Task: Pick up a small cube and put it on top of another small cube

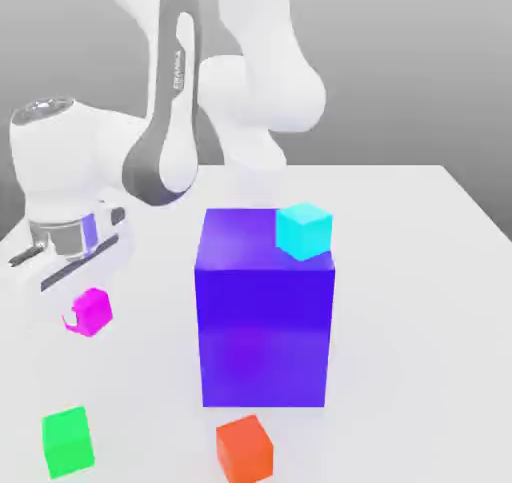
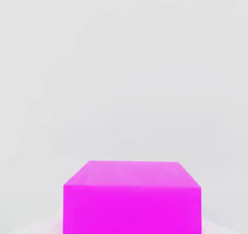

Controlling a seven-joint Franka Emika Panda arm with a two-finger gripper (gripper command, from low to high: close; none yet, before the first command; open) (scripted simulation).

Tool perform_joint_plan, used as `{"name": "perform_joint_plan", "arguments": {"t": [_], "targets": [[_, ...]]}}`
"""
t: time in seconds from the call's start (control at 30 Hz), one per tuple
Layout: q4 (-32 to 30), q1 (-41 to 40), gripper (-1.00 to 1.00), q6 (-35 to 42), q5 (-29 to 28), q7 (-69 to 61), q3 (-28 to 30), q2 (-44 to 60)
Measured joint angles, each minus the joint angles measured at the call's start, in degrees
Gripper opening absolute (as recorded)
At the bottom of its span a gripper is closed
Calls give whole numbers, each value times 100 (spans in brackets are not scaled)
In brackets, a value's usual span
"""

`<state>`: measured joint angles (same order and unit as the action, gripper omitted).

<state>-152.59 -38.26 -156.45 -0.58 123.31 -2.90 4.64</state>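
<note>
Starting at the exterior view's left, the hand hangs from the white arm above the white counter. Its fingers are closed on the pink cube, which sits directly beneath the hand's body; whether the cube touches the counter or is raised off it cannot be told. In the hand view the pink cube shows close up against the pale counter, one face toward the camera and its upper face visible.

Nearer the front edge, below the pink cube in the exterior view, the green cube rests on the counter, well apart from the pink one and with nothing on top of it.

Further right, the orange cube stands on the counter just in front of the big block. That block, purple-blue, stands upright at the middle of the counter.

On the block's top, at its right front corner, sits the cyan cube, slightly overhanging the edge.

No container is on the counter; all items stand loose.
</note>
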Motion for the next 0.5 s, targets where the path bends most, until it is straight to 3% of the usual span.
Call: {"name": "perform_joint_plan", "arguments": {"t": [0.23, 0.4, 0.43, 0.5], "targets": [[1437, 402, -100, 826, -154, 20, -357, 552], [1706, 554, -100, 211, -369, 163, -288, 1416], [1715, 571, 100, 118, -394, 180, -271, 1520], [1715, 571, 100, 118, -394, 180, -271, 1520]]}}
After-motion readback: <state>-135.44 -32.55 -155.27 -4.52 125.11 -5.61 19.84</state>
